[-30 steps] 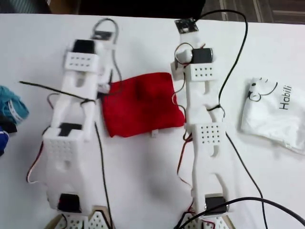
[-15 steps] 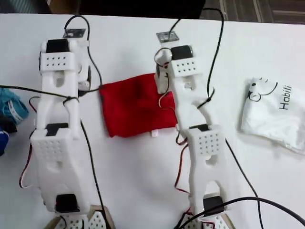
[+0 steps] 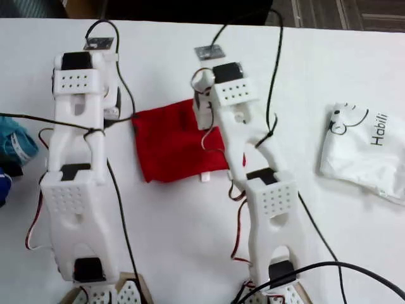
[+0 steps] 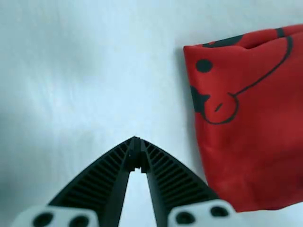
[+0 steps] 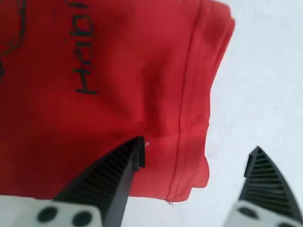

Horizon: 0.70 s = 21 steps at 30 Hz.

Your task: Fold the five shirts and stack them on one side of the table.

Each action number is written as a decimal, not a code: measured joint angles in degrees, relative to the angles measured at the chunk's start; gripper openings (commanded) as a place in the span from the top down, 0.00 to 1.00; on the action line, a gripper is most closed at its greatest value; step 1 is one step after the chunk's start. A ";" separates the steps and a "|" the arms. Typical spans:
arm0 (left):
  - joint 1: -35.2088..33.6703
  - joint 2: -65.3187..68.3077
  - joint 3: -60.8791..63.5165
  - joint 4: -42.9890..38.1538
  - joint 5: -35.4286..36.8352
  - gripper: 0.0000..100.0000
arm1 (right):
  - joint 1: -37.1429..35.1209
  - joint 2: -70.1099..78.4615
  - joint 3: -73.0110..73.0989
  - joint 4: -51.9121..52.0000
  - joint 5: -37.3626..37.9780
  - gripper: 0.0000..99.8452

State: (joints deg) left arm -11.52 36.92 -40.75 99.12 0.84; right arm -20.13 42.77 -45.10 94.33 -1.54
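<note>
The red shirt [image 3: 168, 142] lies folded into a compact rectangle on the table [image 3: 190, 240], between the two arms. The right hand [image 5: 198, 156] hangs over the shirt's seamed edge with its jaws spread wide. One finger is above the cloth and the other above bare table, so the edge sits between them. That placing suits a pinch on the edge, probably to lift or slide the folded shirt toward a stack.

The left hand [image 4: 136, 150] is closed on nothing, fingertips touching, over bare table just beside the opposite edge and apart from the cloth. There it leaves the shirt free for the other arm.

A folded white shirt [image 3: 364, 152] lies well apart on the right arm's side, a likely base for the stack. Beyond the left arm, at the table's other edge, sits a bundle of blue and teal cloth [image 3: 14, 144], apparently shirts not yet folded.

The right arm's thin wires [image 3: 204, 136] hang over the red cloth and could catch on it during a lift.
</note>
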 measured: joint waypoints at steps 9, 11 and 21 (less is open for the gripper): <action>-0.26 0.00 0.09 -2.29 0.00 0.97 | -0.09 8.88 0.18 -3.87 -0.18 0.66; -0.26 0.00 0.09 -2.99 0.00 0.97 | -0.09 9.76 0.00 -3.87 -0.18 0.66; -0.44 0.00 2.20 -5.45 0.00 0.97 | -1.49 12.48 -0.97 -0.09 -0.26 0.67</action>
State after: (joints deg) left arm -11.96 36.92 -38.55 93.67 0.84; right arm -21.63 55.25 -46.07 94.24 -1.80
